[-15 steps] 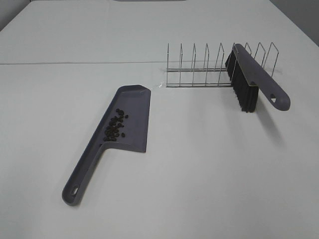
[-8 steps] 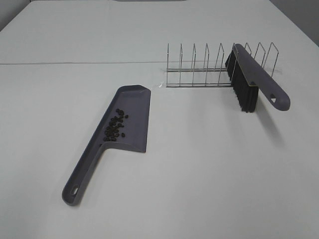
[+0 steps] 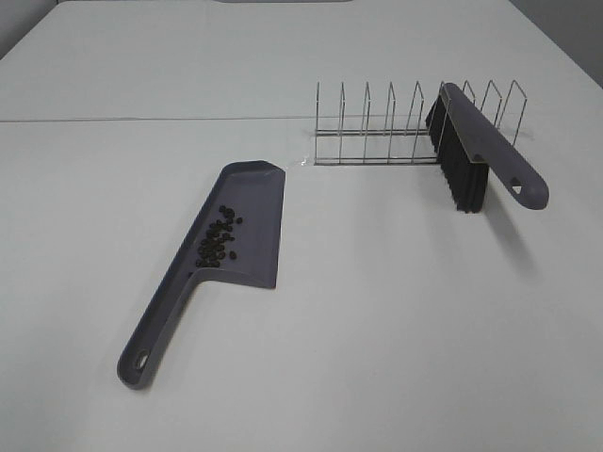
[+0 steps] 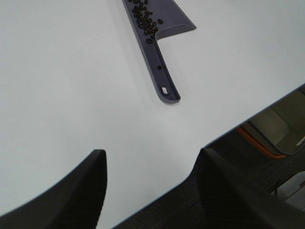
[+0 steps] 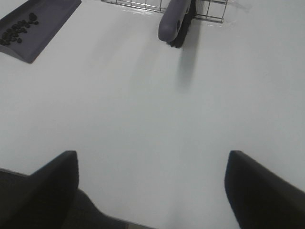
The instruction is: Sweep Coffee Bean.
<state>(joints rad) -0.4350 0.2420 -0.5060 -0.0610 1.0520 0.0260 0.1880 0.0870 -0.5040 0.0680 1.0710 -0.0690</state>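
Note:
A grey dustpan (image 3: 247, 213) lies flat on the white table, handle toward the front left. The coffee beans (image 3: 217, 238) sit in a loose cluster on its blade near the handle; they also show in the left wrist view (image 4: 145, 20) and the right wrist view (image 5: 18, 31). A grey brush with black bristles (image 3: 471, 151) rests in a wire rack (image 3: 396, 132) at the back right. My left gripper (image 4: 151, 191) is open and empty, back near the table's front edge. My right gripper (image 5: 150, 191) is open and empty, well short of the brush (image 5: 175, 21). Neither arm shows in the exterior view.
The table's front edge (image 4: 228, 129) runs close to the left gripper, with floor and an orange-trimmed object (image 4: 267, 138) below it. A seam (image 3: 141, 120) crosses the table at the back.

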